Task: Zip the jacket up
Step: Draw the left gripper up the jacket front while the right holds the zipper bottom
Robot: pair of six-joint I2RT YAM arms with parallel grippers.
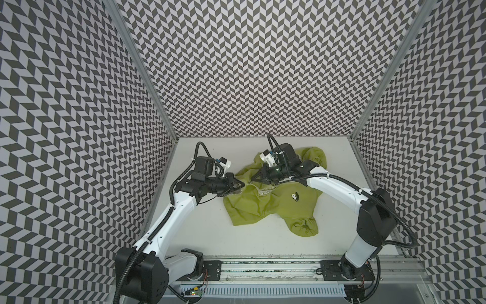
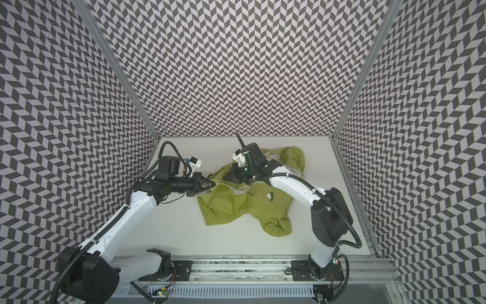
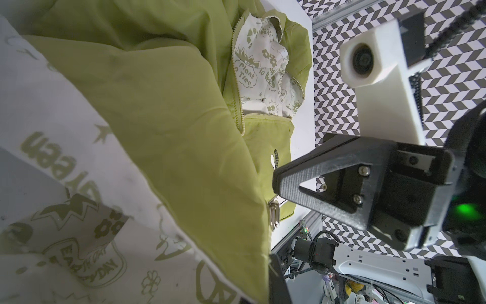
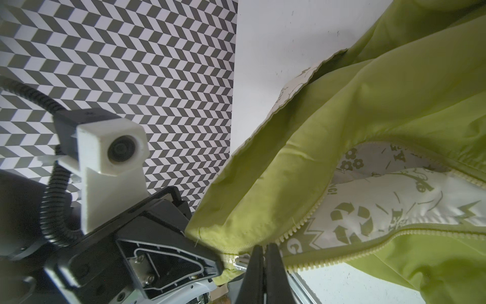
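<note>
Currently at the start of the pull. The jacket lies crumpled mid-table, its zipper open above the slider. The left gripper is clenched on the hem corner. The right gripper is clenched at the slider, but I can't tell whether it has the tab or the fabric. Next, I'd judge: left anchors the hem and right draws the slider along the teeth toward the collar, fabric taut.
</note>
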